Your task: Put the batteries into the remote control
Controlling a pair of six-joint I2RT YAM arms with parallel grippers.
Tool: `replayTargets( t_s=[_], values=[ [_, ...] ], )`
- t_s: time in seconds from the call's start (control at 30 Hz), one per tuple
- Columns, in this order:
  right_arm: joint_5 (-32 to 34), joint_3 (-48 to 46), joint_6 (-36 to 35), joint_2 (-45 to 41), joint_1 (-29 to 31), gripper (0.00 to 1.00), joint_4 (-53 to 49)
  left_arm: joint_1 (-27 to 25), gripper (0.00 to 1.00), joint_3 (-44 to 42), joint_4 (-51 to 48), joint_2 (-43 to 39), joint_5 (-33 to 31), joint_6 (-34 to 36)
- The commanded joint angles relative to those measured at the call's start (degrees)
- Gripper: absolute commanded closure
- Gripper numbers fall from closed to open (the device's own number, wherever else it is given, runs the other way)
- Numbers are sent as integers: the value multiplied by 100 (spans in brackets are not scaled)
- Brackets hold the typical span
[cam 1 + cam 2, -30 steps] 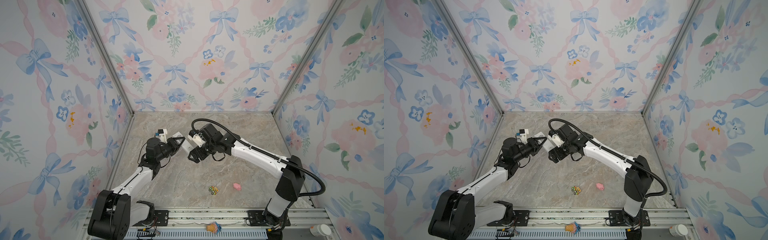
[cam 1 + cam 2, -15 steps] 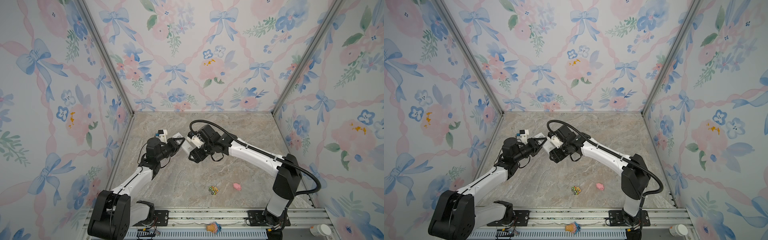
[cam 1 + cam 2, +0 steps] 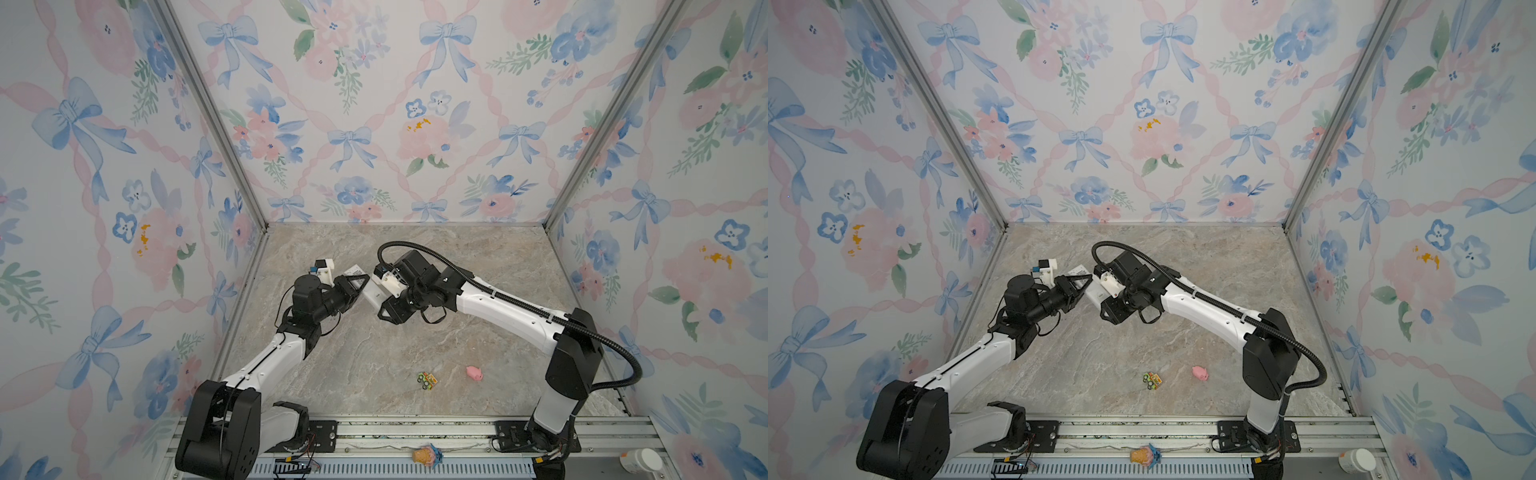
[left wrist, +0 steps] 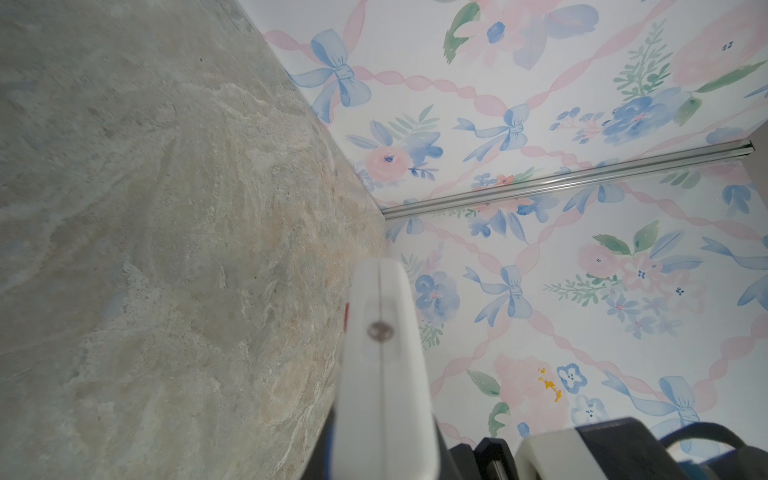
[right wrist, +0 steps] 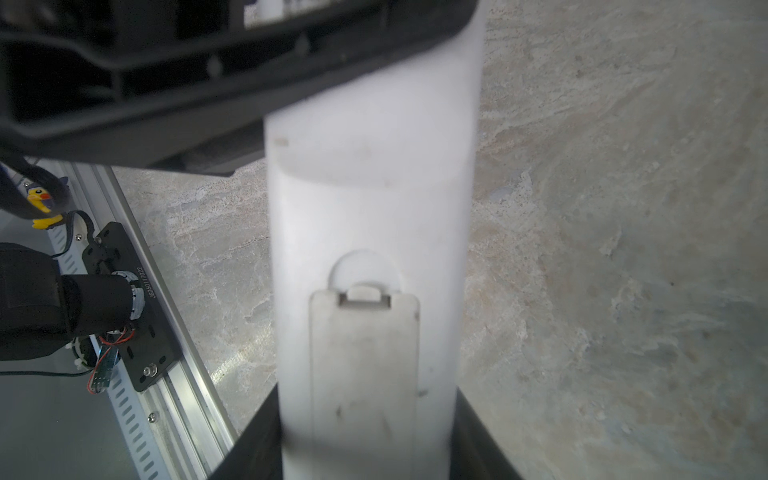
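Just now the right gripper drew its jaws in against the remote control, one on each long edge; left gripper pinches the other end tight. Remote is held mid-air between them, battery cover latched, batteries unseen, so loading looks unstarted

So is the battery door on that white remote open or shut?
Shut: in the right wrist view the battery door lies flat in the back of the remote control, its tab in the notch.

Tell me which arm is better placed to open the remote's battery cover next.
Right, probably. The right gripper straddles the remote control at the end bearing the battery cover, which lies squarely in its wrist view. The left gripper is shut on the opposite end, steadying it.
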Motion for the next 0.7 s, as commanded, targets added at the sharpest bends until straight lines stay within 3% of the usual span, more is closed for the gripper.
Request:
replayTargets(
  t_s=[0.0,0.27,0.37,0.47,0.67],
  values=[
    [-13,117,-117,-22,-2,70,-78,46,87,219,90,58,238,112],
    [-216,-33,-244,-153,-108,82,-5,114,35,378,122,160,574,340],
    [-314,-111,-200,-231,-244,84,24,166,22,385,123,151,676,380],
    [-489,-265,-68,-362,-406,85,195,235,16,358,128,98,784,426],
    [-1030,-496,170,-580,-758,85,439,432,16,372,131,-48,1233,697]
  ],
)
